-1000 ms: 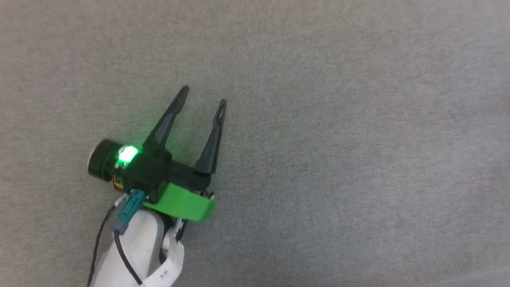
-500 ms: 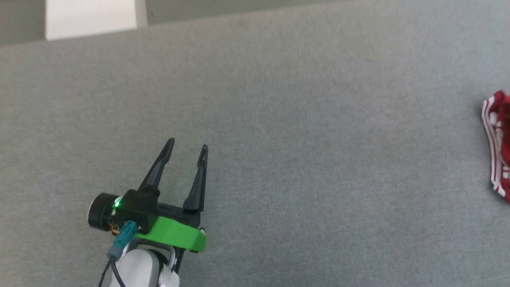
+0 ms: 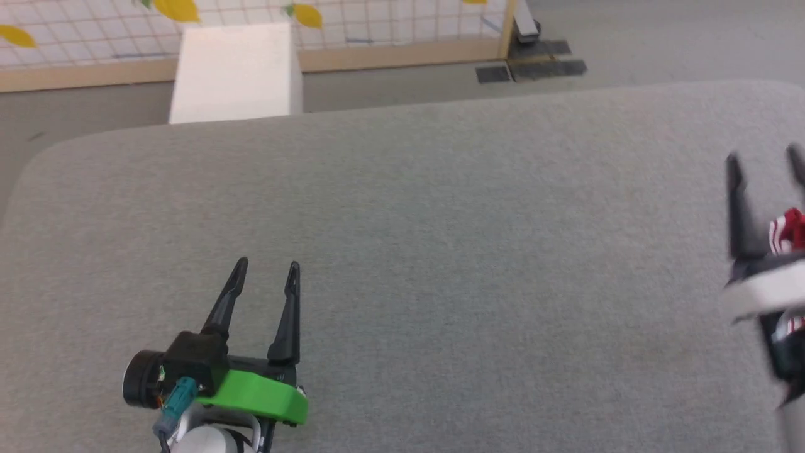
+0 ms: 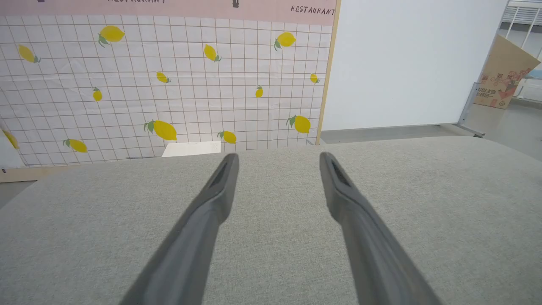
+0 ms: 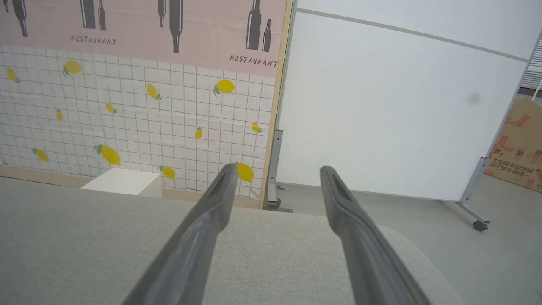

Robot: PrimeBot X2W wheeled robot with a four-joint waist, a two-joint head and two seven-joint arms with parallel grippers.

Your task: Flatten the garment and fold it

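Note:
A small red-and-white striped bit of the garment (image 3: 787, 229) peeks out at the head view's right edge, on the grey padded surface (image 3: 440, 239); most of it is hidden behind my right gripper (image 3: 764, 163), which hovers blurred in front of it, open. My left gripper (image 3: 265, 269) is raised above the surface at the lower left, far from the garment, open with nothing between its fingers. The left wrist view has my left gripper (image 4: 277, 157) with bare grey surface between the fingers. In the right wrist view my right gripper (image 5: 277, 169) is open over the surface's far edge.
A white box (image 3: 236, 72) stands on the floor just beyond the surface's far edge. Behind it is a lemon-patterned tiled wall (image 4: 161, 80), with a white partition panel (image 5: 381, 110) on wheeled feet to its right. A cardboard box (image 4: 504, 72) leans further right.
The head camera has tilted up, so the far edge, white box and wall have come into view. My right gripper has entered at the right edge, in front of the garment.

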